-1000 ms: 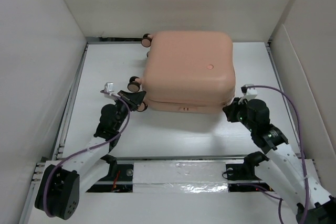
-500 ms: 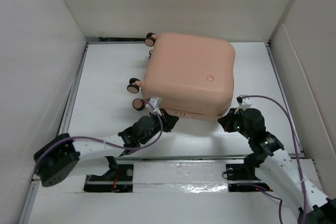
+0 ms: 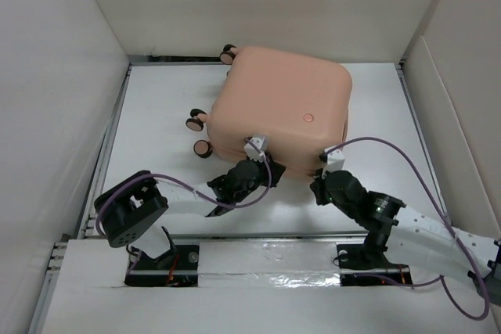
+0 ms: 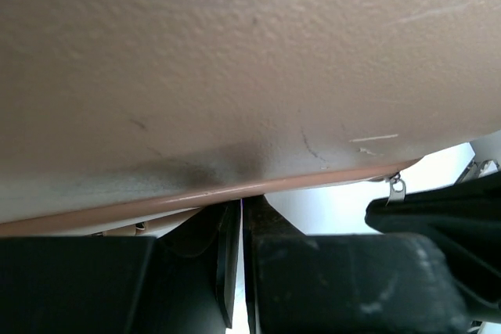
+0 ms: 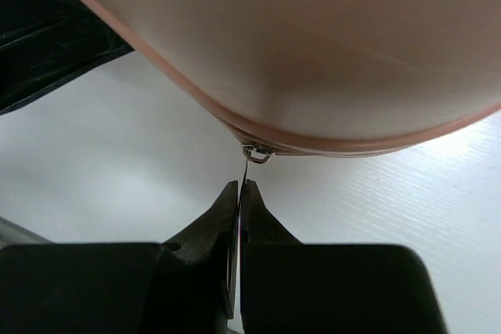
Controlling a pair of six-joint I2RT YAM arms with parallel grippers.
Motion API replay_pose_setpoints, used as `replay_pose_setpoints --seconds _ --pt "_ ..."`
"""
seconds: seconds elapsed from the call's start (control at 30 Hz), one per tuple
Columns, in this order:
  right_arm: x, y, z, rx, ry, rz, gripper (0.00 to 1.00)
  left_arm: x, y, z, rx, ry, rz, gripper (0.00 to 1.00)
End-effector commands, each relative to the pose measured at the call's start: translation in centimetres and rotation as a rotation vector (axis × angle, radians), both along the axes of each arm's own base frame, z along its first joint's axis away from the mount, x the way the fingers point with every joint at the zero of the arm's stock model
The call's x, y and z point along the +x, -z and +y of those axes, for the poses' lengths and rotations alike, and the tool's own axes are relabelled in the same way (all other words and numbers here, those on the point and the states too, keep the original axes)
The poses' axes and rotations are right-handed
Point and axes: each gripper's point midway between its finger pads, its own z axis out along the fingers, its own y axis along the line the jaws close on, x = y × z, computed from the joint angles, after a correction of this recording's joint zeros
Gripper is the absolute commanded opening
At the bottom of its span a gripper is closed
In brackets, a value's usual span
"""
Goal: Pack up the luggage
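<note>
The salmon-pink luggage (image 3: 282, 107) lies shut and flat on the white table, wheels (image 3: 193, 122) to the left, round button mark (image 3: 308, 117) on top. My left gripper (image 3: 266, 170) is at the middle of its near edge. In the left wrist view, the jaws (image 4: 241, 207) are shut, tips against the shell's seam rim (image 4: 196, 193); nothing shows between them. My right gripper (image 3: 317, 187) is at the near right corner. In the right wrist view it (image 5: 239, 185) is shut on the thin metal zipper pull (image 5: 246, 168) hanging from the slider (image 5: 256, 152).
White walls (image 3: 63, 76) close in the table (image 3: 156, 115) at left, back and right. A metal rail (image 3: 266, 236) runs along the near edge by the arm bases. The right gripper's black body (image 4: 438, 217) shows at the right of the left wrist view.
My left arm swung from the wheels at the left to the near edge. My right gripper slid left along that edge. The luggage turned slightly, its right end moving nearer.
</note>
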Motion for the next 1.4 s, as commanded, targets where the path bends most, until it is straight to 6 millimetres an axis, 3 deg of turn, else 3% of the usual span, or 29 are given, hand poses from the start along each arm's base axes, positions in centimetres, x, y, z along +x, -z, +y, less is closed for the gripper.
replay_pose_setpoints --seconds 0.0,0.07,0.17,0.2,0.23,0.33,0.43,0.47,0.5,0.53,0.57,0.6,0.63,0.67,0.7,0.73,0.77,0.87,0.9,0.97,1.0,1.03,1.1,1.13,1.17,1.23,1.27,1.3,1.37 --pt "-4.0 -6.5 7.2 0.196 -0.297 -0.040 0.00 3.1 -4.9 -2.8 -0.144 -0.021 -0.085 0.01" --pt "-4.9 -8.2 9.6 0.261 -0.387 -0.074 0.00 2.9 -5.3 -3.6 -0.170 0.009 -0.078 0.01" --pt "-4.7 -12.6 13.8 0.419 -0.441 -0.140 0.00 3.1 -4.8 -4.2 -0.175 0.027 -0.058 0.00" --pt "-3.8 -12.3 15.4 0.408 -0.385 -0.134 0.00 2.9 -4.7 -4.3 -0.178 0.035 -0.053 0.00" --pt "-3.1 -10.7 15.7 0.363 -0.352 -0.122 0.00 2.9 -4.7 -4.3 -0.179 0.037 -0.051 0.00" --pt "-2.4 -9.7 18.4 0.409 -0.310 -0.096 0.00 2.5 -4.7 -4.0 -0.181 0.048 -0.055 0.00" --pt "-1.5 -9.7 17.4 0.479 -0.227 -0.128 0.00 2.4 -4.7 -2.9 -0.167 0.041 -0.057 0.00" --pt "-1.0 -9.7 16.5 0.477 -0.186 -0.146 0.00 1.9 -3.7 -2.1 -0.142 0.037 -0.040 0.05" --pt "-0.8 -8.4 15.2 0.437 -0.164 -0.142 0.00 2.0 -4.8 -0.9 -0.156 0.022 -0.057 0.13" --pt "-0.6 -9.0 14.1 0.446 -0.143 -0.149 0.00 2.6 -4.8 0.5 -0.155 -0.012 -0.053 0.35" --pt "-0.4 -8.7 13.3 0.438 -0.127 -0.138 0.00 2.4 -3.2 2.3 -0.121 -0.033 -0.019 0.46" --pt "-0.3 -8.0 12.4 0.414 -0.116 -0.128 0.00 2.4 -5.2 3.6 -0.172 -0.056 -0.034 0.55" --pt "0.1 -6.9 11.4 0.403 -0.110 -0.120 0.00 2.5 -5.6 4.8 -0.181 -0.071 -0.031 0.65" --pt "0.0 -7.9 10.8 0.440 -0.119 -0.136 0.00 3.3 -4.5 7.2 -0.148 -0.132 0.005 0.68" --pt "-0.1 -7.8 10.5 0.451 -0.128 -0.139 0.00 3.6 -6.8 8.6 -0.192 -0.166 -0.023 0.70" --pt "-0.2 -7.3 10.2 0.450 -0.137 -0.135 0.00 4.0 -7.4 9.8 -0.207 -0.206 -0.015 0.74" --pt "-0.4 -7.7 10.0 0.463 -0.156 -0.139 0.00 5.3 -7.8 12.0 -0.196 -0.275 -0.002 0.76" --pt "-0.8 -7.2 10.0 0.435 -0.181 -0.127 0.00 6.9 -11.9 15.0 -0.260 -0.362 -0.033 0.80" --pt "-0.9 -7.1 10.1 0.432 -0.188 -0.124 0.00 8.3 -12.8 17.2 -0.267 -0.433 -0.044 0.80" --pt "-1.1 -7.2 10.5 0.428 -0.214 -0.122 0.00 10.3 -13.7 20.0 -0.265 -0.525 -0.041 0.82" --pt "-1.1 -7.3 10.6 0.433 -0.217 -0.124 0.00 10.4 -14.3 19.9 -0.278 -0.526 -0.042 0.82" --pt "-1.1 -7.0 10.7 0.423 -0.216 -0.117 0.00 11.6 -13.5 21.4 -0.272 -0.562 -0.014 0.82" --pt "-1.1 -6.8 10.8 0.411 -0.221 -0.110 0.00 12.9 -13.8 22.1 -0.308 -0.579 -0.010 0.82" --pt "-1.1 -6.6 10.8 0.405 -0.222 -0.105 0.00 14.0 -12.7 22.9 -0.296 -0.603 0.019 0.82" --pt "-1.1 -6.5 10.8 0.404 -0.223 -0.104 0.00 14.9 -13.3 23.3 -0.304 -0.618 0.013 0.82" --pt "-1.2 -6.3 10.8 0.402 -0.226 -0.105 0.00 16.2 -11.7 22.9 -0.286 -0.609 0.063 0.82" --pt "-1.2 -6.4 10.8 0.405 -0.230 -0.105 0.00 17.1 -12.6 23.1 -0.295 -0.613 0.052 0.82" --pt "-1.2 -6.4 10.8 0.406 -0.231 -0.107 0.00 17.9 -11.6 22.8 -0.278 -0.608 0.081 0.82" --pt "-1.3 -6.2 10.9 0.403 -0.240 -0.106 0.00 18.9 -12.5 22.5 -0.287 -0.603 0.066 0.81"
